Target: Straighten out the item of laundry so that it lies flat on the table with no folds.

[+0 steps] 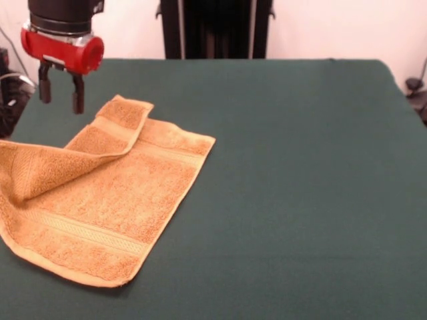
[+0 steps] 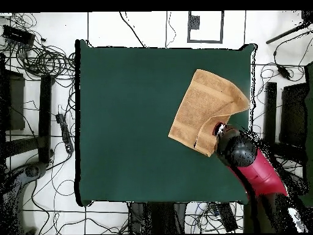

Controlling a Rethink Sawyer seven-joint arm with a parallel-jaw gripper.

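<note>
The golden-orange item of laundry [image 1: 113,193] lies on the dark green table [image 1: 300,167] at the left of the front view. Its left side is lifted and folded over onto the middle, forming a raised flap [image 1: 47,167], and a far corner [image 1: 123,112] is doubled back. A paler band crosses its near end. My gripper [image 1: 61,93] hangs open and empty just above the far left of the towel, clear of the cloth. From overhead, the towel [image 2: 205,104] lies near the table's [image 2: 134,122] right edge, with the gripper [image 2: 219,130] at its lower right edge.
The towel's left part reaches the table's left edge in the front view. A black stand [image 1: 213,27] rises behind the table. Overhead, cables [image 2: 43,61] and dark equipment [image 2: 12,101] lie on the floor around the table, and the red arm [image 2: 263,174] crosses its lower right corner.
</note>
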